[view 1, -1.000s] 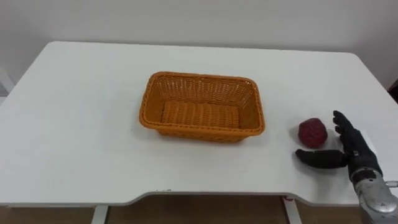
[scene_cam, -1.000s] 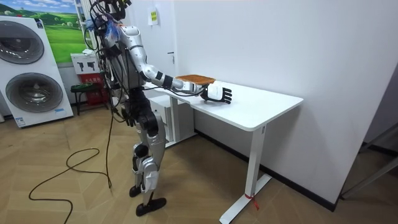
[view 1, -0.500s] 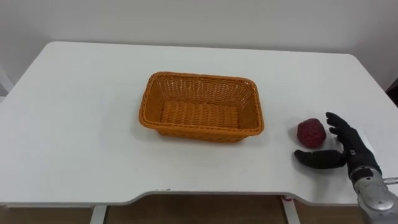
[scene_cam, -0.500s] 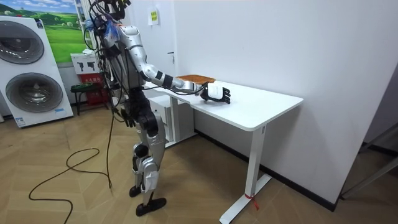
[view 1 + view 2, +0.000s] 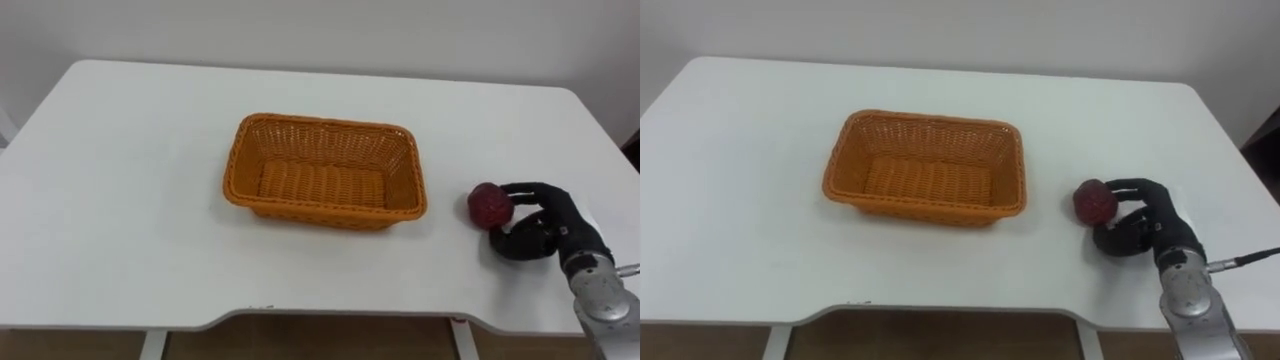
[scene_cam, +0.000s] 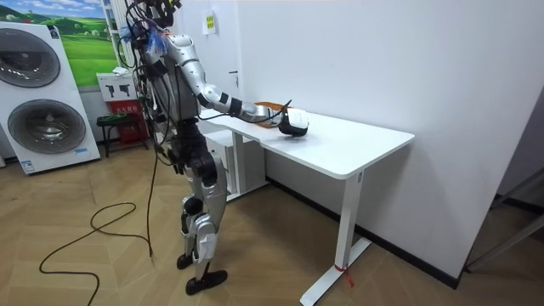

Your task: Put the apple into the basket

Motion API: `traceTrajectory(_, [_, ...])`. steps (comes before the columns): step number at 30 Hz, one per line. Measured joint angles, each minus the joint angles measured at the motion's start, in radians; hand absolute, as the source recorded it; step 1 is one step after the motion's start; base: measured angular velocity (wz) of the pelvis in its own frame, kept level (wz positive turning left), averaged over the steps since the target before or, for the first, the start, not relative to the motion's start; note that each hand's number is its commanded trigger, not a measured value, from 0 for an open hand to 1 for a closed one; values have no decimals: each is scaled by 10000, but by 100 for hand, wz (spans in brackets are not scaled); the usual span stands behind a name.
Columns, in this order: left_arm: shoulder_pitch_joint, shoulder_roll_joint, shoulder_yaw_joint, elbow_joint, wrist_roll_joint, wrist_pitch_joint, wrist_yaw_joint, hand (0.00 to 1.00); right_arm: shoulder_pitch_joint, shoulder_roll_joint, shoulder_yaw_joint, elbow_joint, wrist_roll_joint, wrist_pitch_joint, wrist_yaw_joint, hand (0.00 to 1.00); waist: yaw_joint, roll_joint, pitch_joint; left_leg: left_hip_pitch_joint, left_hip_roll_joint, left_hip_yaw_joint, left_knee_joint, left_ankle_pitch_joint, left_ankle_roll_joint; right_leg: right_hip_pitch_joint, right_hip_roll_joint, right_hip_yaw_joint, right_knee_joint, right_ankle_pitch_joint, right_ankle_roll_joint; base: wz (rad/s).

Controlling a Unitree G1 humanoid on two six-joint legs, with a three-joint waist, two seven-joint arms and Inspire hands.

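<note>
Your right hand (image 5: 548, 228) rests on the bench (image 5: 130, 200) near its right edge, toward the front. Its fingers (image 5: 524, 188) are curled over the top and right side of the apple (image 5: 488, 205), with the thumb bent in below, so they pinch the apple. The apple is dark red and sits on the bench, just beside the right end of the basket (image 5: 320, 212) but apart from it. The basket is orange wicker, mid-bench. The robot stands at the bench's front edge, right arm stretched over it.
</note>
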Motion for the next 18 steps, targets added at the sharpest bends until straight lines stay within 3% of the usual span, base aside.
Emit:
traceTrajectory(14, [14,31,-145,4,10,3,17,0,3,67,90,-137,1033,16,-180,100,8,60,40,38,-12,-76,14,4,-1,-3,-2,-81,-16,0,1,1])
traceTrajectory(16, [26,17,-145,6,14,6,31,0,4,107,90,-211,1231,20,-351,100,40,126,69,26,-11,-76,3,3,-2,-2,5,-65,-8,0,1,0])
traceTrajectory(18, [63,-4,-149,7,12,22,33,0,17,108,79,-381,1315,22,-494,100,-41,192,45,23,-12,-79,3,8,-6,31,6,-50,-7,0,1,0])
